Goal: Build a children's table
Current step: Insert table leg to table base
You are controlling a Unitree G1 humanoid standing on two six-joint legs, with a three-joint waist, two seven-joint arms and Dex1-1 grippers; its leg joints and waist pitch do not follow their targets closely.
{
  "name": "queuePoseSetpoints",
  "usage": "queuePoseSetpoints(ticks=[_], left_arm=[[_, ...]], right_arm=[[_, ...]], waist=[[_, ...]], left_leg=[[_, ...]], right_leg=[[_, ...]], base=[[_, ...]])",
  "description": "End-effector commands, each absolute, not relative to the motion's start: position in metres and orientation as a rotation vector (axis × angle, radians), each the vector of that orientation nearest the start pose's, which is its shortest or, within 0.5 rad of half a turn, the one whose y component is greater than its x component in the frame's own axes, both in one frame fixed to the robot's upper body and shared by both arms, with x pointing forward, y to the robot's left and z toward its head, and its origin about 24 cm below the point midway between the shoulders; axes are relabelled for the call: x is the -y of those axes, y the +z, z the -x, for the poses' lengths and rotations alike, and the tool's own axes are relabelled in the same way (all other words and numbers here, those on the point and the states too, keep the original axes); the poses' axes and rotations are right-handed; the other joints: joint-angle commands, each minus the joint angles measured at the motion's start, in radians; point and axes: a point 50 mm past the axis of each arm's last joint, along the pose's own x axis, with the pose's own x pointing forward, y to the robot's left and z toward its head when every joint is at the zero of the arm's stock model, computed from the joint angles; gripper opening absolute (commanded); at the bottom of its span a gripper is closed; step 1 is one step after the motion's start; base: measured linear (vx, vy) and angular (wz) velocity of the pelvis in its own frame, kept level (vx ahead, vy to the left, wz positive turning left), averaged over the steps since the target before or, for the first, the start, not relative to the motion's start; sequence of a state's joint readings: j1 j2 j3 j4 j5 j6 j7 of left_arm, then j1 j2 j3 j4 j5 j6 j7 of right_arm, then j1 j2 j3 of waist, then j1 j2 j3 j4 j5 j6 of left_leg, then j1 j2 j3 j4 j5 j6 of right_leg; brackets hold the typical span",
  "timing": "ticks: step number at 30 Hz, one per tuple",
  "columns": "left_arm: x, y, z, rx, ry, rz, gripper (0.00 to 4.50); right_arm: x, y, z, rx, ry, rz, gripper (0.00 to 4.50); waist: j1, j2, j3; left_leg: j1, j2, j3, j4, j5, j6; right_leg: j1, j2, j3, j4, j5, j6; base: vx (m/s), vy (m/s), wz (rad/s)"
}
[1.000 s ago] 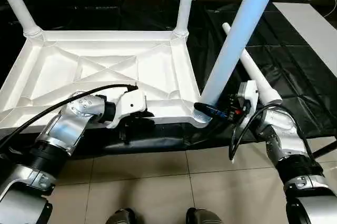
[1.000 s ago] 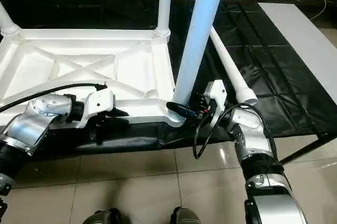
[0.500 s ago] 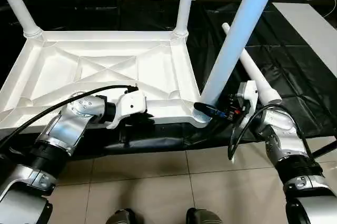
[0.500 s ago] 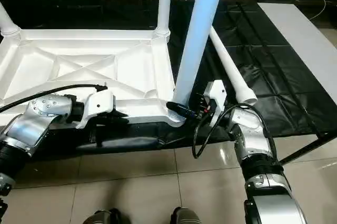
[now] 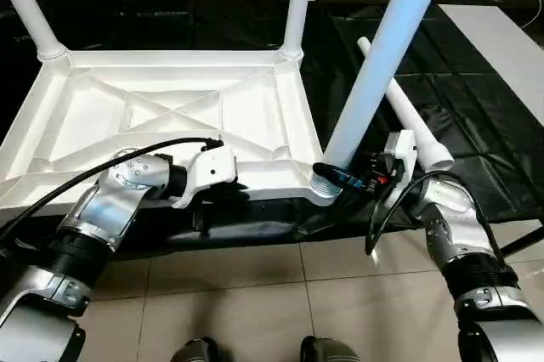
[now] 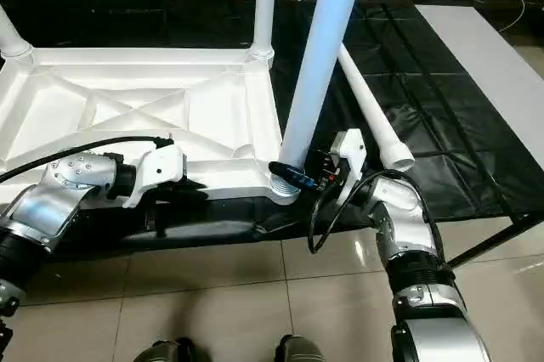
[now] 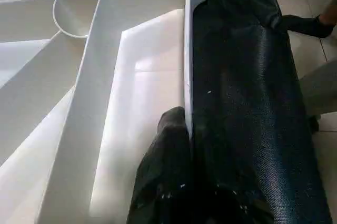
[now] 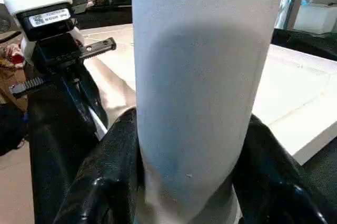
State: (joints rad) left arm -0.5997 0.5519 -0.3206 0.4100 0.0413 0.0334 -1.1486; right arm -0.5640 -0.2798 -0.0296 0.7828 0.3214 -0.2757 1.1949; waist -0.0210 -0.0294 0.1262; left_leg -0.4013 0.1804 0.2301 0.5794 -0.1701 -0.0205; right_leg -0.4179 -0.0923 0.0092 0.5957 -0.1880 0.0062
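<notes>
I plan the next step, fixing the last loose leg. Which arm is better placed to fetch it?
Right. The loose leg lies on the black sheet just beyond the right tool, which must first release the standing leg. The left tool pinches the top's near rim.

A white square table top [image 6: 144,124] lies upside down on black sheeting [image 6: 442,115], ribs showing. The left gripper [image 6: 189,185] pinches its near rim. The right gripper [image 6: 293,179] clasps an upright leg [image 6: 321,56] at the near corner socket. A loose leg [image 6: 374,120] lies beside it.
</notes>
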Motion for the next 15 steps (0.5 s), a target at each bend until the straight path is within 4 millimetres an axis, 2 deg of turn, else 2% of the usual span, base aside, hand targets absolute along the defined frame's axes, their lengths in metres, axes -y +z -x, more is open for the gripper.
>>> queuePoseSetpoints(ticks=[1, 15], left_arm=[[-0.166, 0.085, -0.323, -0.363, -1.184, -0.697, 0.00], [-0.163, 0.081, -0.323, -0.374, -1.103, -0.664, 0.00]], right_arm=[[0.163, 0.041, -0.314, -0.039, 1.074, -0.030, 1.91], [0.159, 0.014, -0.301, -0.039, 0.897, -0.051, 1.91]], waist=[[-0.003, 0.015, -0.063], [-0.009, 0.016, -0.052]], left_leg=[[0.044, 0.055, -0.022, -0.072, -0.199, 0.076], [0.044, 0.055, -0.027, -0.086, -0.305, 0.027]], right_leg=[[0.026, -0.030, 0.015, -0.053, -0.050, -0.316], [0.015, -0.030, 0.019, -0.068, -0.176, -0.265]], base=[[0.000, 0.000, 0.00], [0.000, 0.000, 0.00]])
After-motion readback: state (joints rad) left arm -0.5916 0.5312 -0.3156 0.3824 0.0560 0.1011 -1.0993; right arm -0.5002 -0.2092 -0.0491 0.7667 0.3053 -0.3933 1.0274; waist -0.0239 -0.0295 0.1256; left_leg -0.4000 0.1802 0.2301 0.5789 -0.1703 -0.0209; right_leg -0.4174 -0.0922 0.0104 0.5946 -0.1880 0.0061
